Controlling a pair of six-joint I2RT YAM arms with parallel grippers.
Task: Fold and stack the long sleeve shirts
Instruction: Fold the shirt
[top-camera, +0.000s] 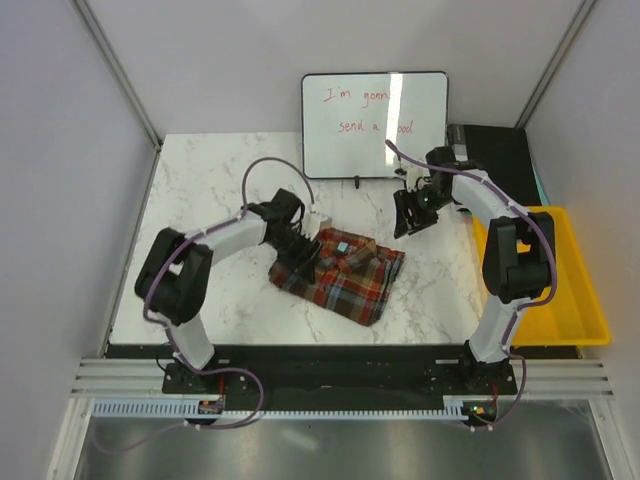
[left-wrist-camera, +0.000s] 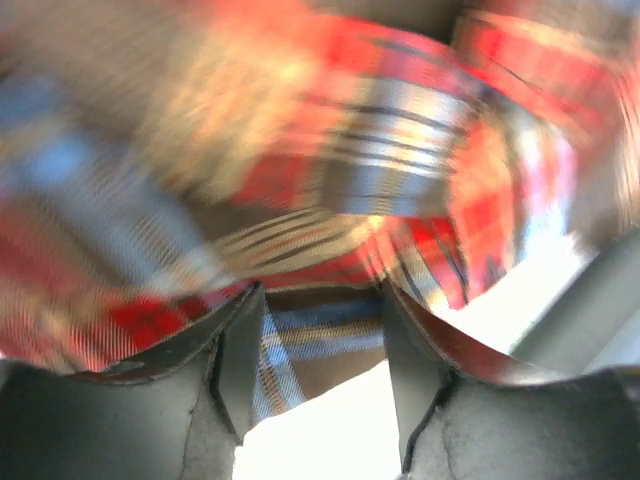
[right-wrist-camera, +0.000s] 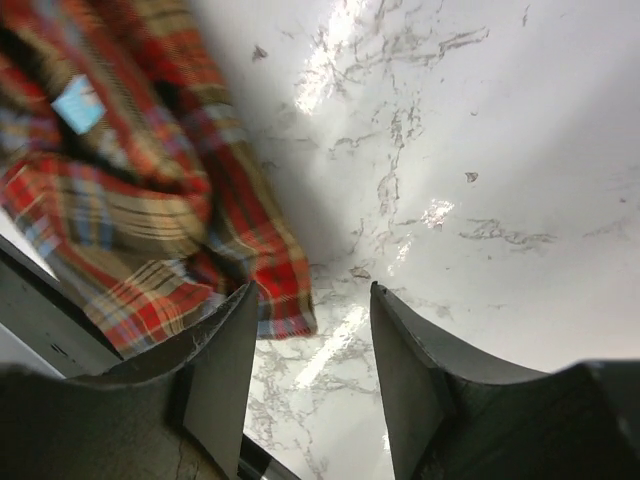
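Plaid flannel in red, navy and white is seen as a single shirt (top-camera: 345, 280), lying half-bundled on the marble desk (top-camera: 210, 190). The left claw (top-camera: 300, 250) is set down at the shirt's edge. Its jaws are held partly apart around a strip of cloth, and no firm pinch can be made out through the blur. The right claw (top-camera: 412, 215) is held above bare desk, jaws partly apart and empty, with the shirt's hem just beside its left finger. For a clean fold, the cloth is best taken at a corner. Both claws should be closed on matching corners before anything is lifted, so that the panel is drawn flat rather than dragged. Counted: one shirt, two claws, one yellow bin (top-camera: 575, 300), one whiteboard (top-camera: 375, 125).
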